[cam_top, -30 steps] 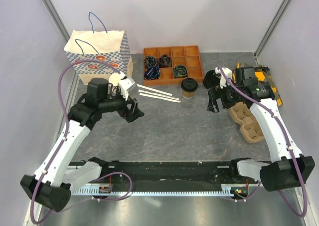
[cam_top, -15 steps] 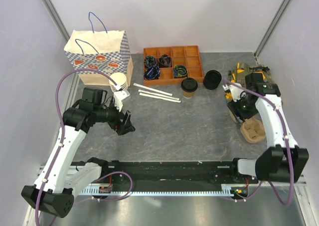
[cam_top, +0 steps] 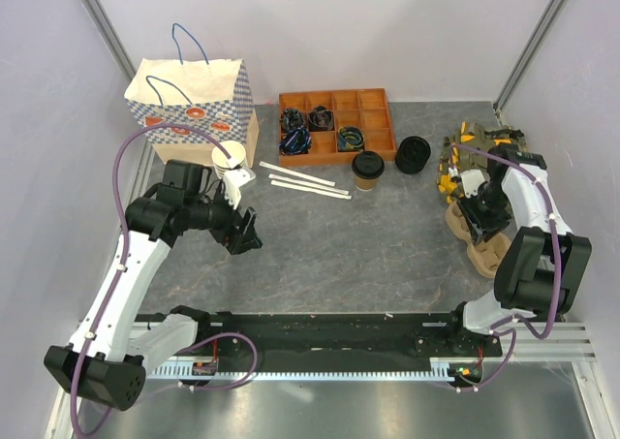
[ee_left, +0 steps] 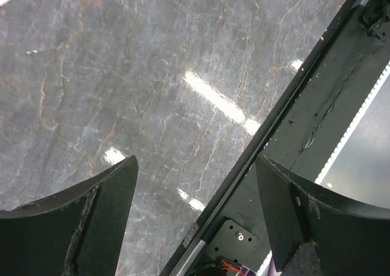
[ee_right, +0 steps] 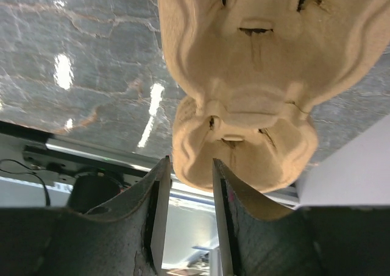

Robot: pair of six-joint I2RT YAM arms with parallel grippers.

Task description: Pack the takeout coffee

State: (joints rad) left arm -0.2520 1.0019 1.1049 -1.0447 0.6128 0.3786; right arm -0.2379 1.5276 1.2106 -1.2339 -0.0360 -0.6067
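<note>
The takeout coffee (cam_top: pixel 368 170), a tan paper cup with a black lid, stands upright in front of the orange tray, and neither gripper is at it. My right gripper (cam_top: pixel 477 221) is just above the pulp cup carrier (cam_top: pixel 489 255) at the right. In the right wrist view its narrowed jaws (ee_right: pixel 190 161) hover over the end of the carrier (ee_right: pixel 256 75), holding nothing. My left gripper (cam_top: pixel 242 234) hovers open and empty over bare table, its fingers spread wide (ee_left: pixel 196 166).
A patterned paper bag (cam_top: pixel 191 109) stands at the back left, with a stack of lidless cups (cam_top: pixel 230 158) beside it. White straws (cam_top: pixel 305 180) lie mid-table. An orange compartment tray (cam_top: pixel 336 124), black lids (cam_top: pixel 413 154) and packets (cam_top: pixel 484 143) line the back.
My right arm swung from beside the black lids to the cup carrier, and its jaws narrowed from wide open. My left arm drew back from the cup stack towards the near left.
</note>
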